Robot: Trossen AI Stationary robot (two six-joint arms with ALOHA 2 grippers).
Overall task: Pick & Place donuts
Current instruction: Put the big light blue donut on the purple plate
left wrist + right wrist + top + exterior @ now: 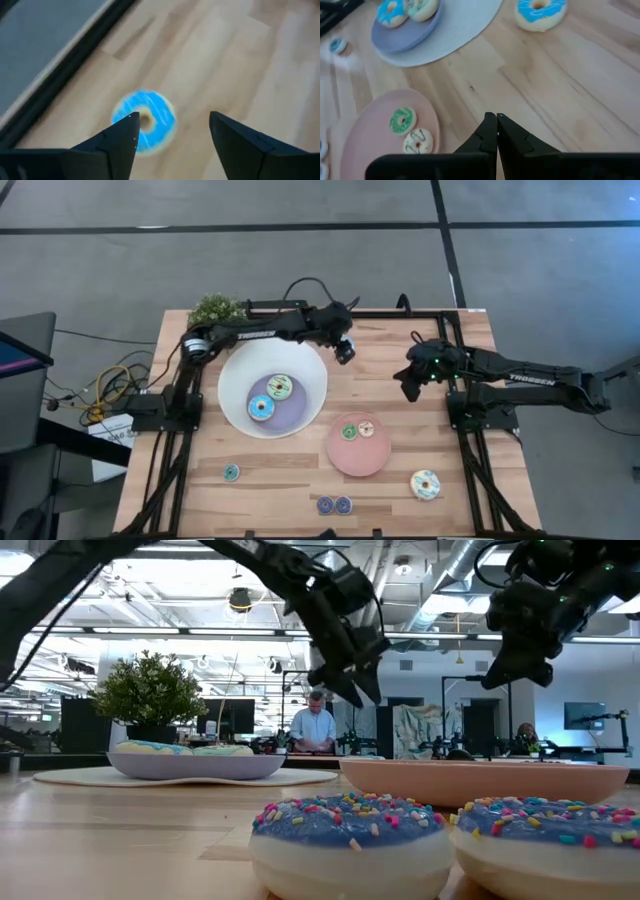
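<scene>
Left gripper (172, 131): dark tapered fingers spread apart, hovering over a blue-iced ring donut (144, 120) lying flat on the pale wood-grain table (400, 480), just beside the white placemat (305, 375).

Right gripper (496, 131): fingers pressed together, empty, above bare table.

Lilac plate on the placemat holds two ring donuts (271, 397). Round pink plate (345, 460) holds green (402, 120) and cream (417, 141) rings. Two dark-blue sprinkled donuts (440, 840) sit touching at the front edge.
</scene>
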